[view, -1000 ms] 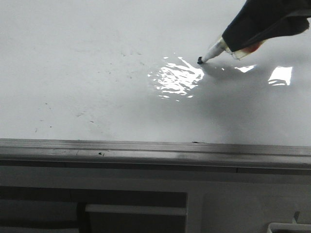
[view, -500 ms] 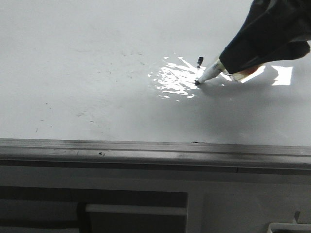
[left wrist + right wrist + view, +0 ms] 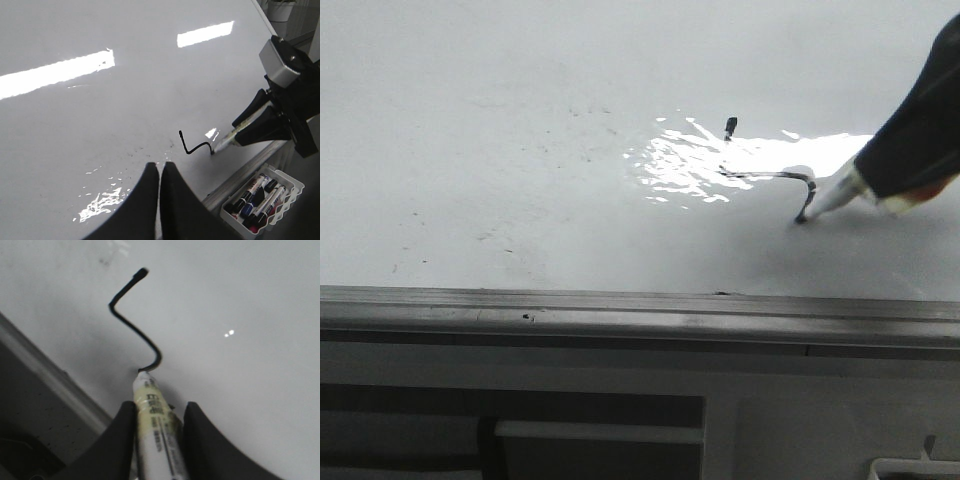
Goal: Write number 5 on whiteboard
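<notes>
The whiteboard (image 3: 500, 120) is glossy white, with a grey frame strip (image 3: 620, 312) along its near edge. A thin black marker line of the number 5 (image 3: 765, 176) runs as a short stem, then sideways, then hooks down; it also shows in the left wrist view (image 3: 192, 148) and the right wrist view (image 3: 131, 325). My right gripper (image 3: 895, 165) is shut on a white marker (image 3: 156, 415), whose tip (image 3: 802, 217) touches the board at the line's end. My left gripper (image 3: 160, 167) is shut and empty, above the board left of the line.
A white tray (image 3: 295, 186) with several markers sits just off the board's near edge, below the right gripper (image 3: 270, 125). Faint dark specks (image 3: 590, 130) and bright glare patches (image 3: 685, 160) mark the board. A grey cabinet front (image 3: 600, 430) lies below the frame.
My right gripper has moved right and toward the near edge with the marker. The line has grown from a dot to a stem, a sideways stroke and a downward hook.
</notes>
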Tool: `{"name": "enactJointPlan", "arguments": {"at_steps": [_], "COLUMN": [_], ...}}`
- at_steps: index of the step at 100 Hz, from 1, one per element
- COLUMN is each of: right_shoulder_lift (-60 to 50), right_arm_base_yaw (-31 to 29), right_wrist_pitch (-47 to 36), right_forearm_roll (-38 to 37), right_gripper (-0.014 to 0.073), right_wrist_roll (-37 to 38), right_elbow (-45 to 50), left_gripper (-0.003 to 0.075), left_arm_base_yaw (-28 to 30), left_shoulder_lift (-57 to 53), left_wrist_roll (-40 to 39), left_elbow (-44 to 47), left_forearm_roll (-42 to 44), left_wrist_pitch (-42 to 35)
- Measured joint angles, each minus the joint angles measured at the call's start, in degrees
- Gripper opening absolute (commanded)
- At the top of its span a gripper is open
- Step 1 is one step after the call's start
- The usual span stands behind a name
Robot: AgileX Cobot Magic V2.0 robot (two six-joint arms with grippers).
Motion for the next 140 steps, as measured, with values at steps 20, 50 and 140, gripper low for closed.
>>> {"name": "enactJointPlan", "arguments": {"at_steps": [20,50,140], "right_shoulder_lift": [5.65,3.79,1.78], "right_arm_base_yaw": [4.23,4.51,1.12], "right_wrist_pitch": [-4.85,-3.53,-5.39], "right_forearm_roll": [2.77,0.67,-7.61], "right_gripper": [-0.0058,-0.0059,-0.0059], "right_wrist_roll": [0.0,0.23,0.15], "right_elbow": [0.59,-4.53,-5.95], "left_gripper": [-0.002,-0.002,-0.002], "left_arm_base_yaw": [0.0,0.0,0.0], "left_shoulder_lift": [0.0,0.0,0.0], "left_wrist_roll": [0.0,0.0,0.0], "left_elbow": [0.0,0.0,0.0], "left_forearm_roll": [0.0,0.0,-0.2], "left_wrist_pitch": [0.0,0.0,0.0]}}
